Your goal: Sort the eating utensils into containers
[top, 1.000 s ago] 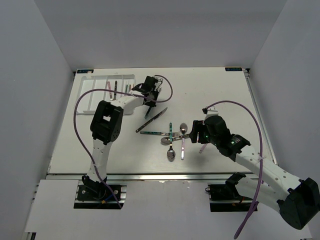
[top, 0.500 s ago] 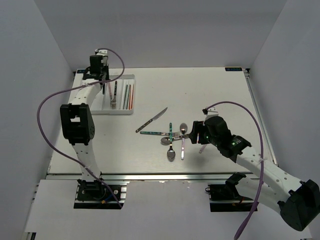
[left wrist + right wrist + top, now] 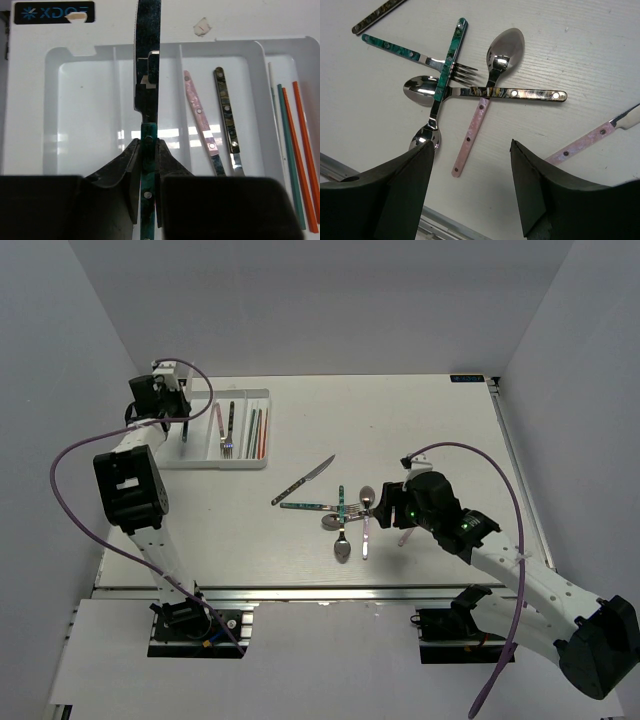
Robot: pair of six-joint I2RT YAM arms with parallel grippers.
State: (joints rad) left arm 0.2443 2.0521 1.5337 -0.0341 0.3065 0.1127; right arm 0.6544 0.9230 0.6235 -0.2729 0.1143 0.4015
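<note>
Tray (image 3: 246,464) far left, maybe six utensils (image 3: 231,430) inside; pile (image 3: 346,510) at table (image 3: 420,420) ctr.

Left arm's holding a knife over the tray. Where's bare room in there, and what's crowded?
Bare: the left part of the tray, from its left wall to the pink-handled utensil, below the knife in the left gripper. Crowded: that one and the dark-handled utensil side by side, then the chopsticks along the right wall.

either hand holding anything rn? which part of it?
Left hand is shut on the teal-handled knife, gripping its handle just below the blade, over the white tray. Right hand is open, holding nothing.
</note>
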